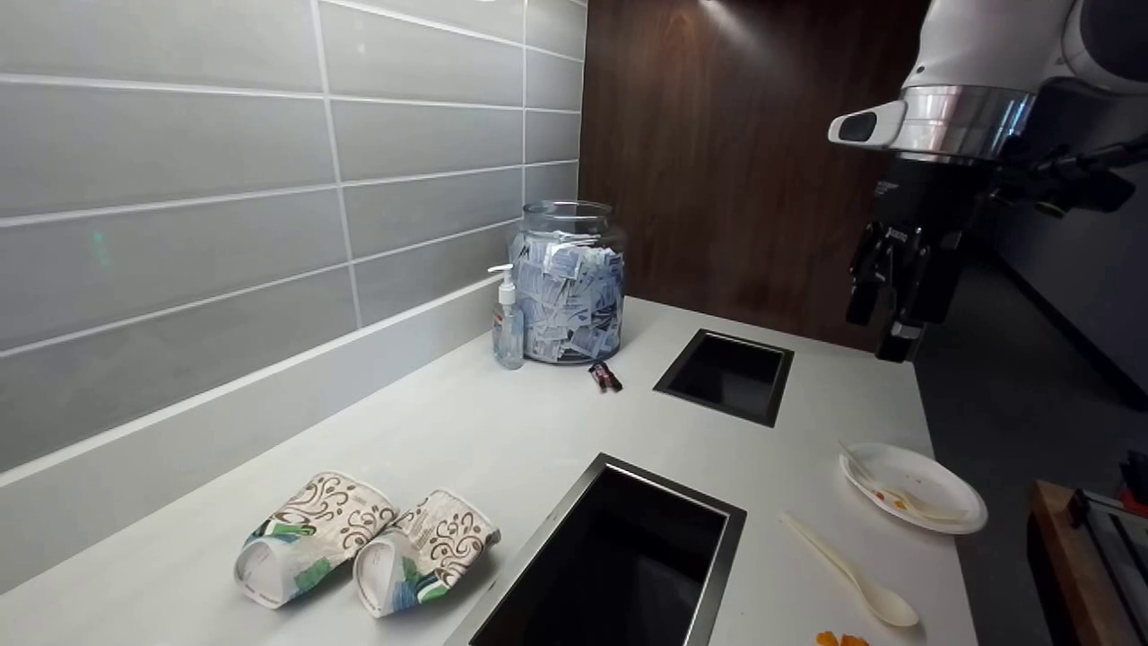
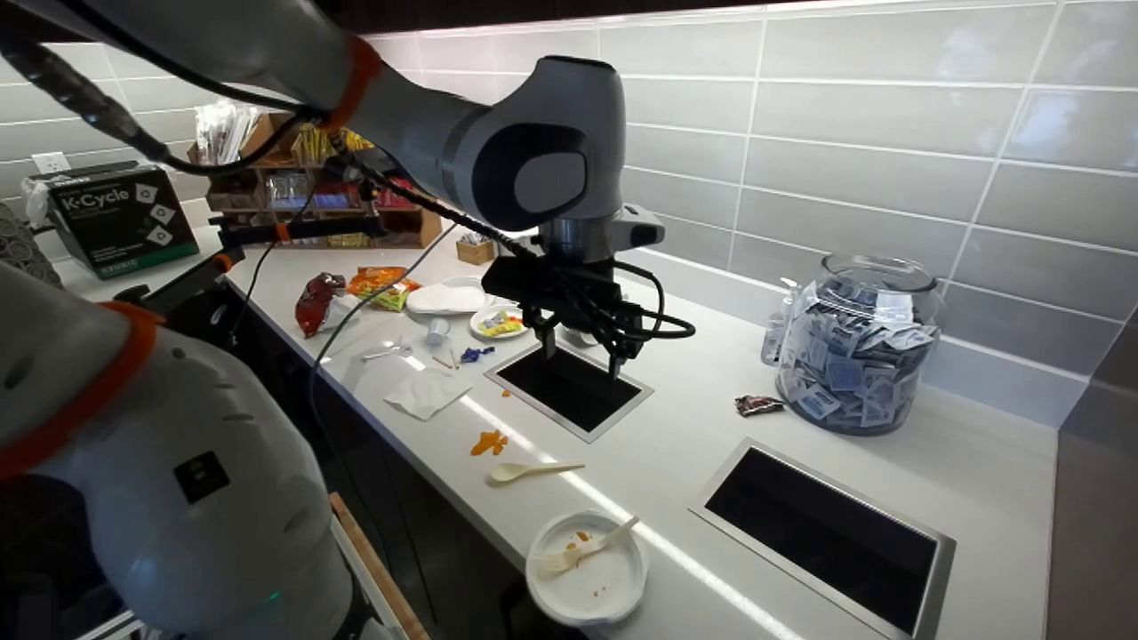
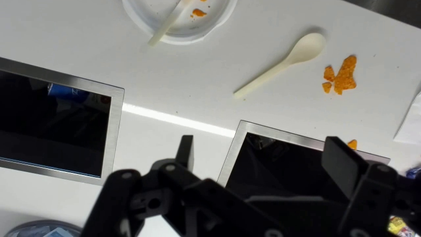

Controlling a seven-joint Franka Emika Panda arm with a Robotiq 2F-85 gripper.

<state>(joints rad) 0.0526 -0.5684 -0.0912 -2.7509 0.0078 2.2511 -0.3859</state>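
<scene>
My gripper [image 3: 263, 158] stands wide open with nothing between its fingers. It hangs above the counter, over a dark rectangular inset [image 3: 289, 164] with a brushed metal frame; both exterior views show it apart from the surface. Beyond the inset in the wrist view lies a pale spoon [image 3: 308, 47], with broken orange chips [image 3: 345, 77] beside its bowl. A smaller orange chip [image 3: 352, 144] sits at the inset's frame, close behind one finger in that view. Near the counter edge, a white plate [image 2: 622, 569] holds a pale fork [image 2: 569, 558] and orange crumbs.
A glass jar of packets [image 2: 858, 356], a pump bottle [image 1: 508, 332] and a dark wrapper [image 1: 605, 377] stand near the tiled wall. Two crushed paper cups [image 1: 327, 520] lie by the inset. A napkin [image 2: 427, 391] and snack bags [image 2: 382, 284] lie farther along. Another framed inset [image 2: 818, 542] is nearby.
</scene>
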